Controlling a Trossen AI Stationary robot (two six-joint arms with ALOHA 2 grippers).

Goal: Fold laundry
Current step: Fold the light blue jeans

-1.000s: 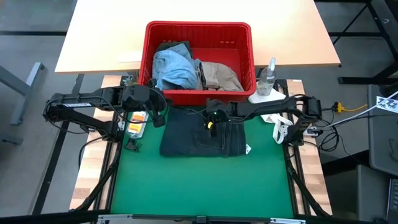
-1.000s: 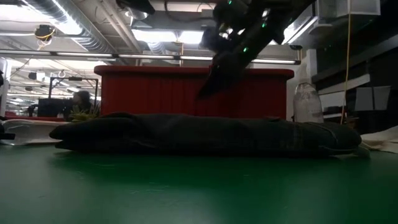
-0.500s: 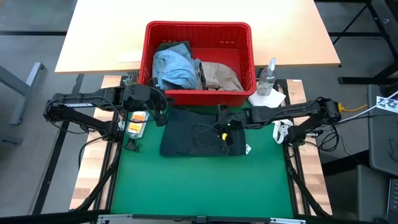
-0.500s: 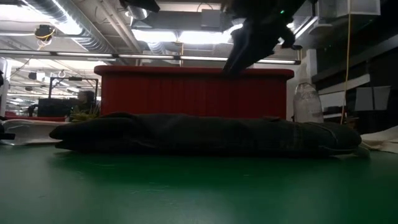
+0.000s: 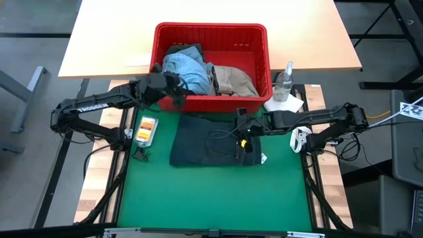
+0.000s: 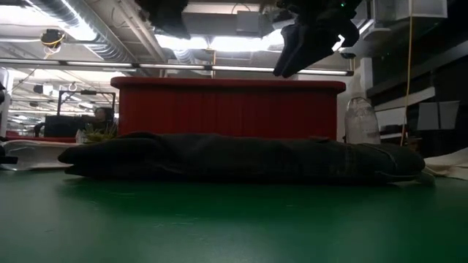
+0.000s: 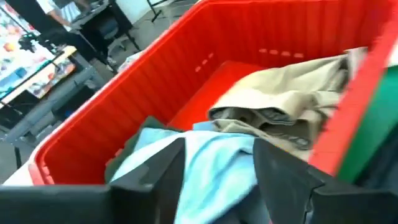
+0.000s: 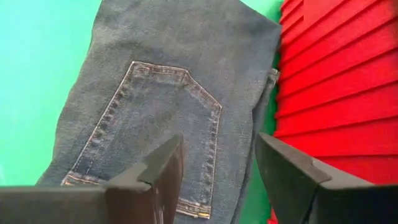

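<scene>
High view: folded dark navy jeans (image 5: pixel 215 139) lie on the green mat (image 5: pixel 211 192) just in front of the red basket (image 5: pixel 211 30). Light blue denim (image 5: pixel 185 69) and a beige khaki piece (image 5: pixel 234 79) sit inside the basket. Left gripper (image 5: pixel 173 82) is over the basket's near-left corner; right gripper (image 5: pixel 243 129) is over the jeans.

Low view: jeans (image 6: pixel 241 157) lie flat, with what is probably the right gripper (image 6: pixel 303 44) above them, clear.

Left wrist view: fingers (image 7: pixel 161 171) apart above the denim (image 7: pixel 211 168).

Right wrist view: fingers (image 8: pixel 158 168) apart over the jeans' back pocket (image 8: pixel 155 118), gripping nothing.
</scene>
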